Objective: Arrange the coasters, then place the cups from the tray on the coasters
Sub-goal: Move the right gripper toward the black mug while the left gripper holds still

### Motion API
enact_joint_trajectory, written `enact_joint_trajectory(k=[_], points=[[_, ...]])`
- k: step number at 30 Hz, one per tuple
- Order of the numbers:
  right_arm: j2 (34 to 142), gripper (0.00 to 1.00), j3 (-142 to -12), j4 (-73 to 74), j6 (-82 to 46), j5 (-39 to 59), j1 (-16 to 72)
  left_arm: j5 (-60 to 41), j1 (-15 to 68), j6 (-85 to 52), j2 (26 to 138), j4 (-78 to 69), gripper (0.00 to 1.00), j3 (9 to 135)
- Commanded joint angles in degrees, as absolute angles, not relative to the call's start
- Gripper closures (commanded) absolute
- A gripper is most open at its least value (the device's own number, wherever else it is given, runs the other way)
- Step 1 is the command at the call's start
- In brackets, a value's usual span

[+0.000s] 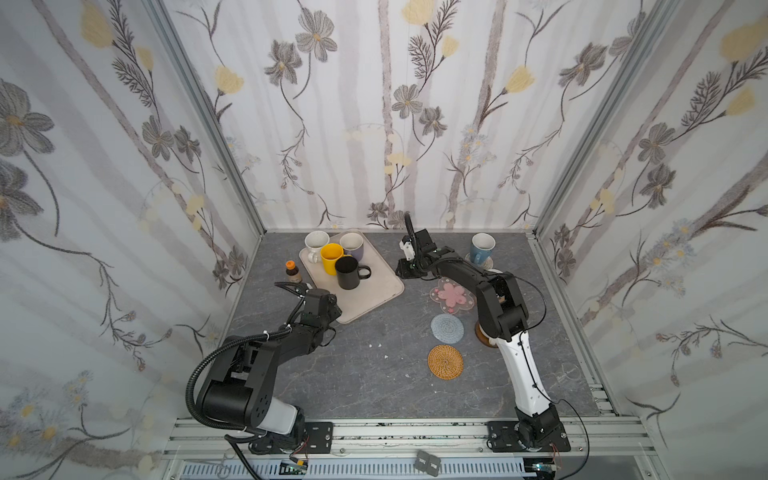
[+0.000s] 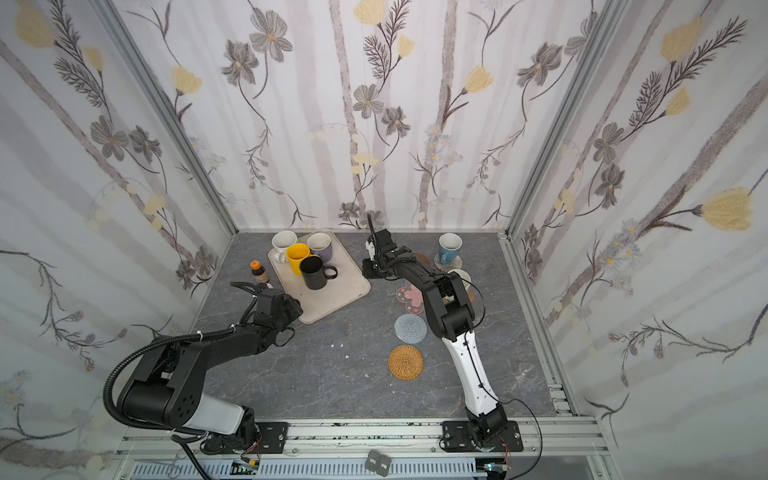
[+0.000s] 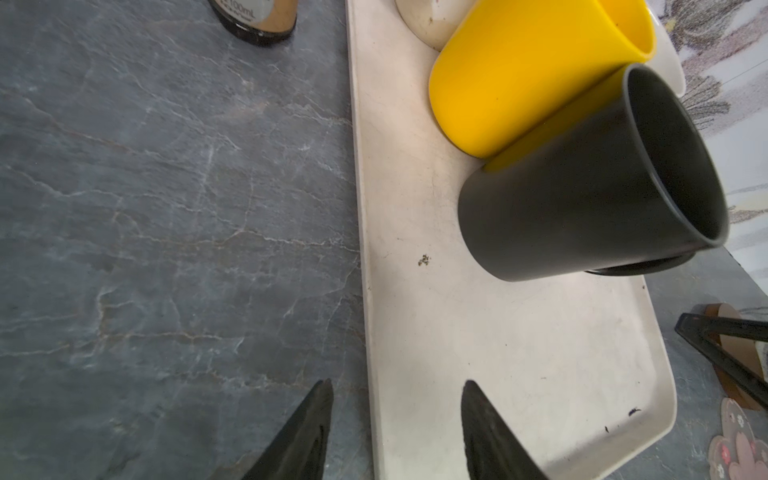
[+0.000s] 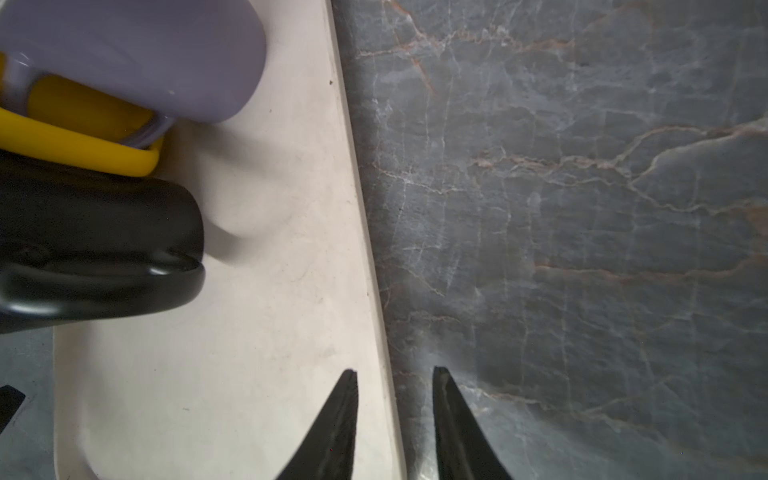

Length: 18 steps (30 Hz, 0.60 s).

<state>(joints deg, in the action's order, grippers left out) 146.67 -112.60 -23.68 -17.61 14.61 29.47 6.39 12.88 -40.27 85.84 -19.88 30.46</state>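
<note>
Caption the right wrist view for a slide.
Right gripper open astride the tray rim; lavender mug, yellow mug and black mug clustered on it.

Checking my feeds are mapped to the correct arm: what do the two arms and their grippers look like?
Both arms are mostly black with a white link near the base. The left arm carries a thick black corrugated hose; the right arm has thin black cables. The left gripper and right gripper each end in two black, tapering, pointed fingers.
</note>
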Motion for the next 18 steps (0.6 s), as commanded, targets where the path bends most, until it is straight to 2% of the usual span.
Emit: enact_joint_trajectory(k=[1, 11, 18], points=[[146.45, 0.68, -112.36, -23.50, -18.37, 14.33, 29.94, 5.46, 12.65, -40.65, 87.40, -23.00, 0.50, 31.65], [145.46, 0.71, -111.13, -26.00, -18.10, 16.69, 30.64, 2.29, 12.08, -41.38, 93.77, -23.82, 0.51, 33.92], [145.55, 0.75, -110.14, -25.84, -18.54, 18.47, 30.76, 0.53, 12.10, -41.89, 97.17, -24.47, 0.56, 35.06]])
